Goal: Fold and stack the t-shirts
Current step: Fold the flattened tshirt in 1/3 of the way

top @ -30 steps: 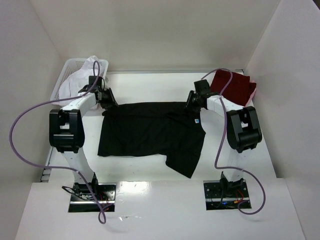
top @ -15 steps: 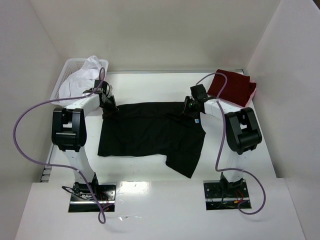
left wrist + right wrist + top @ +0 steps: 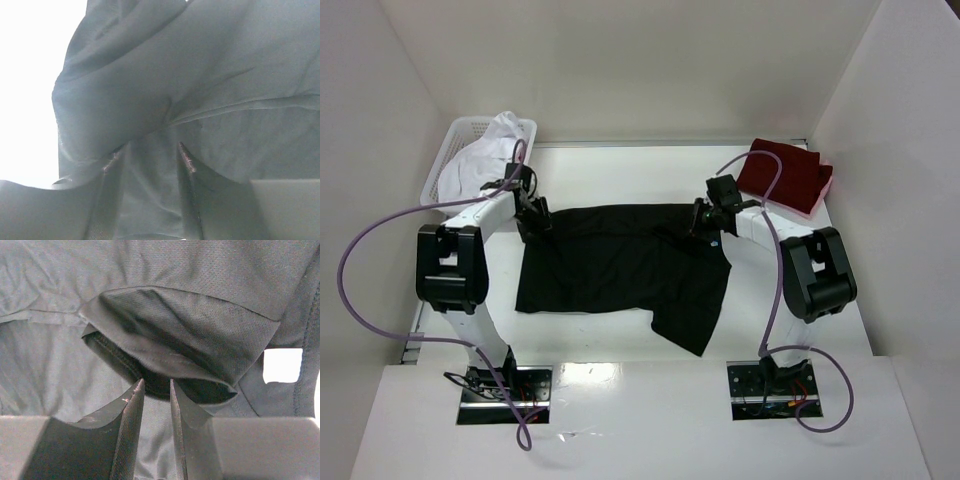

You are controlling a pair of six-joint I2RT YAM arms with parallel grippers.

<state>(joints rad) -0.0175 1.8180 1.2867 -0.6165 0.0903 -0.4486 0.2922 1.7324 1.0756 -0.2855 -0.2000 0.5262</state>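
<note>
The black t-shirt [image 3: 620,265] lies spread on the counter [image 3: 620,175], with its long axis running left to right and the collar end on the right. Both arms work its far edge. My left fingers [image 3: 186,159] are spread over the far-left corner, with cloth lying between them unpinched. My right fingers [image 3: 131,405] stand narrowly apart and hold nothing, with a raised fold near the collar just ahead of their tips. Judgement: the right arm is nearer a grasp.

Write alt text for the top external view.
A black t-shirt lies spread on a table, with the left end effector and right end effector at its far corners. A basket of white cloth sits far left; a folded dark red t-shirt far right.
</note>
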